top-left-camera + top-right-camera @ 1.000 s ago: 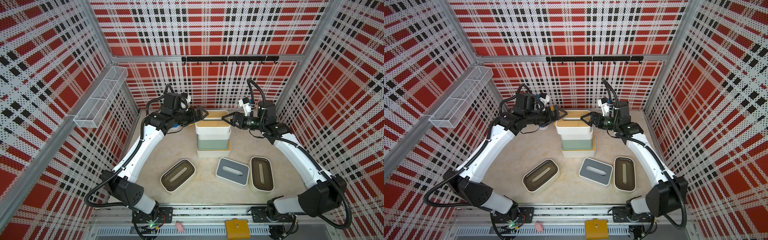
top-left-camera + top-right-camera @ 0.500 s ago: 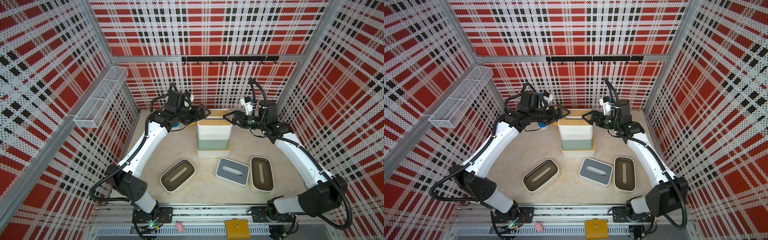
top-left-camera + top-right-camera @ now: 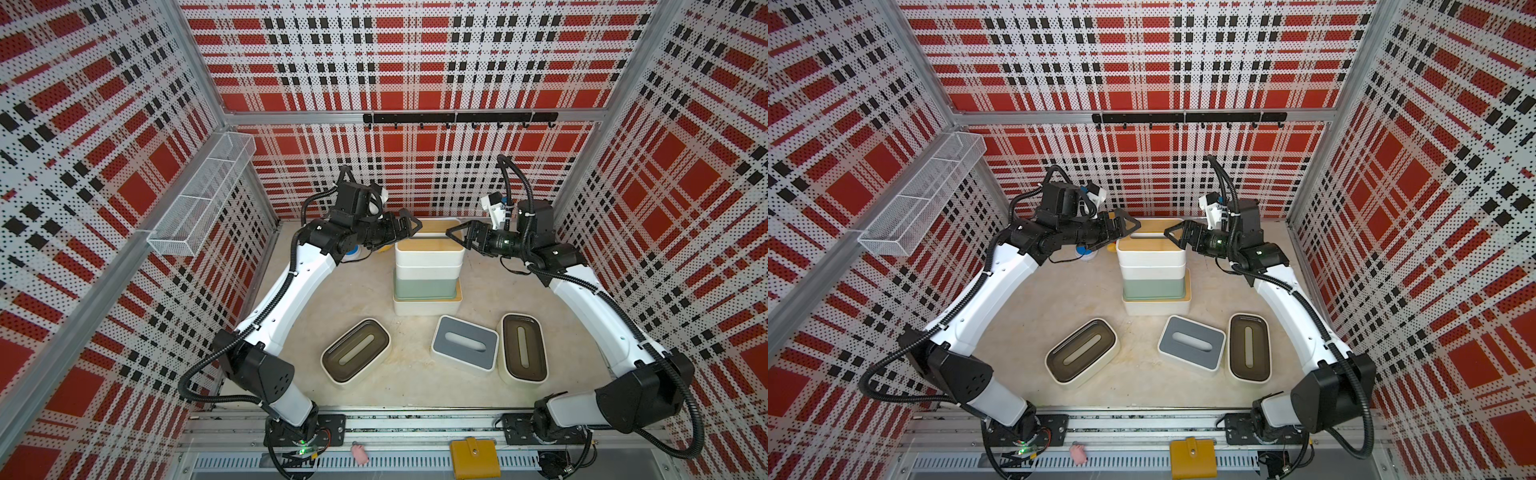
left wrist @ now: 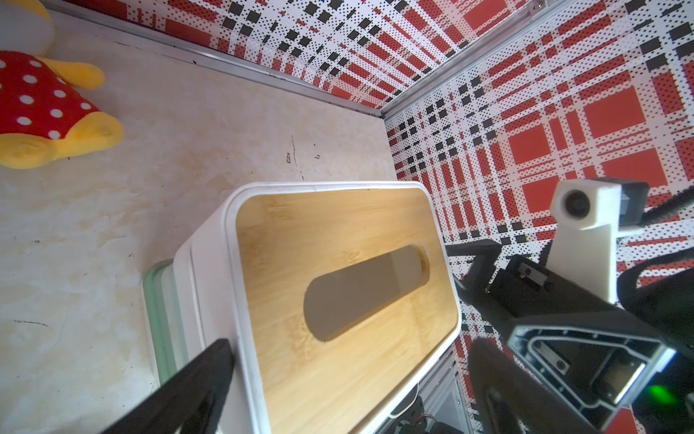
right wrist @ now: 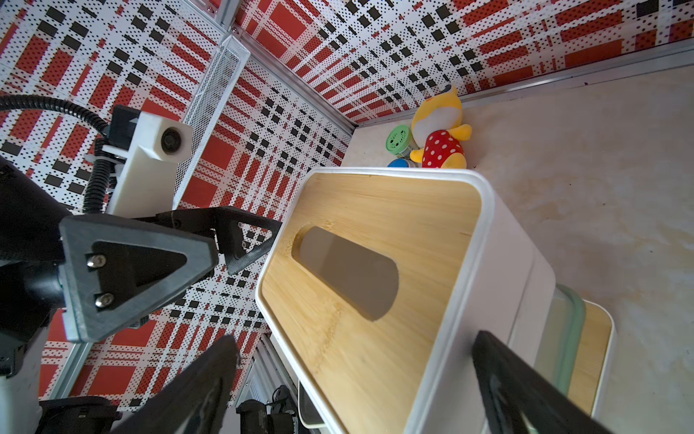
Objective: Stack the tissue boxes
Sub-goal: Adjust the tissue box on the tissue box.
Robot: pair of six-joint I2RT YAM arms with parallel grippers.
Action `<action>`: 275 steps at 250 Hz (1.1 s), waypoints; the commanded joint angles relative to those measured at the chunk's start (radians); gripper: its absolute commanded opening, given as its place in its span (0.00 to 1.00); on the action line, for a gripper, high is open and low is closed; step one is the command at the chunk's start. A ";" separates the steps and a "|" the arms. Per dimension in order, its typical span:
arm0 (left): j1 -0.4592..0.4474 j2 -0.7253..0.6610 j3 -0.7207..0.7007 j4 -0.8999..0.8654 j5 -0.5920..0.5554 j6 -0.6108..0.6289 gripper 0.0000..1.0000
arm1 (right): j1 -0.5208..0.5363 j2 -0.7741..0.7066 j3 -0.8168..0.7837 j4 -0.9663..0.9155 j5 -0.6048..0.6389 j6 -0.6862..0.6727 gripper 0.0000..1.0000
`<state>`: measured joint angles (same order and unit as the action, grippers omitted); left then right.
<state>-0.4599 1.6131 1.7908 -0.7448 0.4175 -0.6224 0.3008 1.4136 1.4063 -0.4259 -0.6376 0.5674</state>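
The left gripper [image 3: 412,231] is spread wide and empty, just off the left end of the top box [image 3: 428,257] of the stack [image 3: 427,286]. The right gripper [image 3: 454,239] is likewise spread and empty, and faces it at the stack's right end. The stack is four tissue boxes: bamboo-lidded white, white, pale-green, then a wider bamboo-lidded base. In front of the stack, on the table [image 3: 345,299], lie the left brown-lidded box [image 3: 355,350], the grey-lidded box [image 3: 464,348] and the right brown-lidded box [image 3: 523,348]. Behind the stack sits a plush toy [image 5: 439,139].
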 commanded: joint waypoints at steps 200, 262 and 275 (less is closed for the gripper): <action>0.010 -0.025 0.020 0.021 0.038 0.009 0.99 | 0.012 -0.016 0.034 0.004 0.018 -0.050 1.00; 0.037 -0.043 0.028 0.019 0.044 0.011 0.99 | 0.005 -0.025 0.078 -0.025 0.056 -0.065 1.00; 0.043 -0.046 0.032 0.019 0.046 0.012 0.99 | 0.001 -0.030 0.082 -0.028 0.058 -0.063 1.00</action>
<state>-0.4332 1.6070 1.7908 -0.7414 0.4469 -0.6231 0.3038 1.4128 1.4464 -0.4671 -0.6014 0.5304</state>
